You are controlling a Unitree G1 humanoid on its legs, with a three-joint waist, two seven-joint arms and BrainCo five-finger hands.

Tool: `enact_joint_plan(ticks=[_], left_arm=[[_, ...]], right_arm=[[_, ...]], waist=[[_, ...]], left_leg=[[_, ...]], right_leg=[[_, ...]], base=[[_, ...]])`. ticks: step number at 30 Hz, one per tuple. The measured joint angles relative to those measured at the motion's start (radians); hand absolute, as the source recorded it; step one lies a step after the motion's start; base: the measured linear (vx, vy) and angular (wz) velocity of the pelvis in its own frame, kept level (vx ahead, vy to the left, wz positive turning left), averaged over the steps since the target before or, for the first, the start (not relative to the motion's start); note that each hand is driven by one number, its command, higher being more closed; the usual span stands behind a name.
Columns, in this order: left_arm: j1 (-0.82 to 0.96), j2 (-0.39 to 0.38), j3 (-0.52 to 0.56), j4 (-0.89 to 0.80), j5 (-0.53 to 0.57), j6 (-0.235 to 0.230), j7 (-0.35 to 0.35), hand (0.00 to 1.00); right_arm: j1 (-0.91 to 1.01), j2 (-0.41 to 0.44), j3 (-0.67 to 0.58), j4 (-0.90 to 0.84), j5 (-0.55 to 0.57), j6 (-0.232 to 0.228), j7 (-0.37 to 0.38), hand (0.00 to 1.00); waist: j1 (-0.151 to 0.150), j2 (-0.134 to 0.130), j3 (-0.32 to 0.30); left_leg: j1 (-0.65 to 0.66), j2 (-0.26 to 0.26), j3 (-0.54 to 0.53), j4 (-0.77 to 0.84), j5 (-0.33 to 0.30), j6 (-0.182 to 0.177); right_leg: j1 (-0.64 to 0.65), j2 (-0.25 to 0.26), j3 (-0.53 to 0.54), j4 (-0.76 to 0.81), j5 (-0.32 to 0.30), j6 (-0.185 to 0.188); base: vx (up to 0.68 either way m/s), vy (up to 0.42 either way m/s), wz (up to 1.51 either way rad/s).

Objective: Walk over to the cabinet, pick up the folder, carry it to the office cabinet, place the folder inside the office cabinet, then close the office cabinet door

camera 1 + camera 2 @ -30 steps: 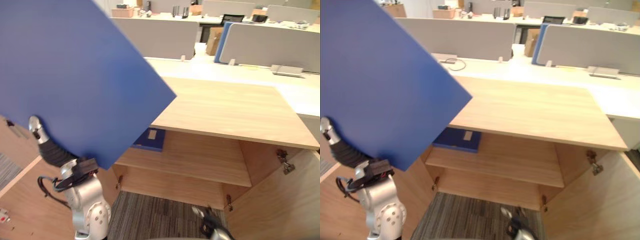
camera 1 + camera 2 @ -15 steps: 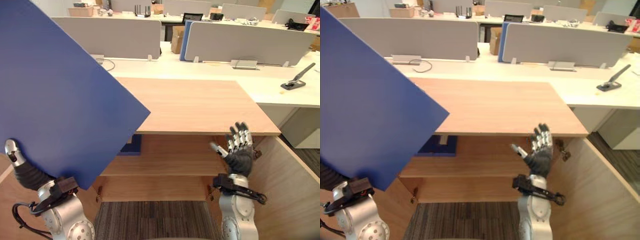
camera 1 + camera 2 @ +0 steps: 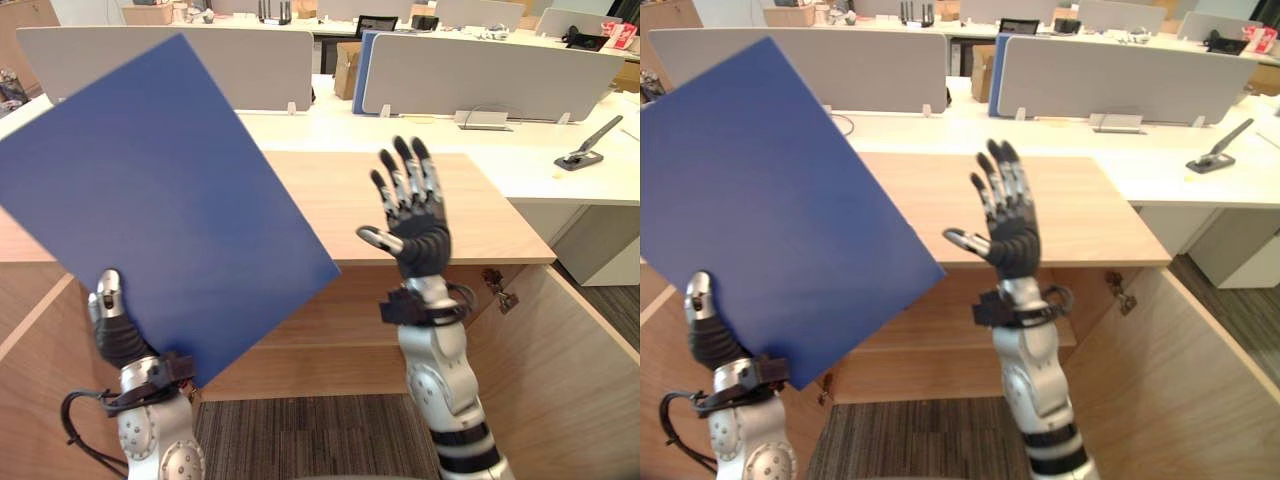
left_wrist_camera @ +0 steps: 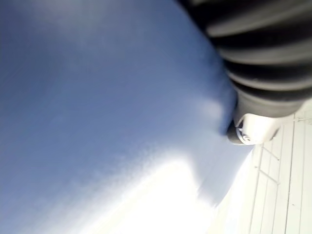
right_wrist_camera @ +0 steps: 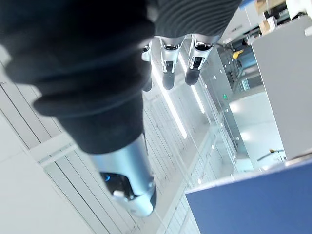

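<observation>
The right hand [image 5: 97, 87] shows its dark ribbed cover [image 5: 73, 44]. Its silver fingers with dark tips [image 5: 168, 70] reach straight out past this cover, side by side, and they hold nothing. The silver thumb [image 5: 122, 170] stands apart from them. Beyond the hand is a white panelled ceiling [image 5: 29, 185] with a long bright light strip [image 5: 175, 117]. Near the thumb, one corner of a flat blue folder [image 5: 253, 204] comes in, not touching the hand. A large pale grey panel [image 5: 285, 97] stands beyond the fingers.
</observation>
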Motion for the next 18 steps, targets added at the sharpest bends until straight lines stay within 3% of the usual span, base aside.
enact_joint_plan(ticks=[3, 7, 12, 18], left_arm=[[-0.004, 0.001, -0.057, 0.012, -0.002, 0.014, -0.032, 1.00], [-0.006, 0.017, -0.087, 0.012, -0.009, 0.021, -0.077, 1.00], [-0.005, 0.057, -0.100, 0.018, -0.021, 0.025, -0.085, 1.00], [0.027, 0.099, -0.114, 0.019, -0.032, 0.028, -0.089, 1.00]], right_arm=[[-0.099, -0.041, 0.046, 0.101, 0.205, 0.004, 0.064, 0.00], [-0.204, -0.102, 0.086, 0.184, 0.365, 0.019, 0.119, 0.00], [-0.296, -0.158, 0.125, 0.246, 0.440, 0.037, 0.148, 0.00], [-0.351, -0.215, 0.174, 0.323, 0.445, 0.061, 0.167, 0.00]], waist=[[0.005, 0.007, 0.012], [0.018, 0.007, 0.013], [0.020, 0.006, 0.015], [0.020, 0.005, 0.022]], left_leg=[[-0.003, -0.010, -0.018, -0.017, 0.014, 0.010], [-0.002, -0.019, -0.036, -0.036, 0.029, 0.016], [-0.002, -0.026, -0.049, -0.052, 0.043, 0.019], [-0.003, -0.028, -0.060, -0.058, 0.051, 0.018]], right_leg=[[-0.001, -0.008, -0.017, 0.005, 0.001, 0.001], [0.000, -0.015, -0.030, 0.005, 0.001, 0.002], [0.000, -0.022, -0.043, 0.005, 0.002, 0.003], [0.000, -0.024, -0.050, 0.005, 0.003, 0.003]], base=[[-0.03, -0.002, 0.19], [-0.03, 0.008, 0.12], [-0.04, 0.001, 0.09], [-0.04, -0.005, 0.05]])
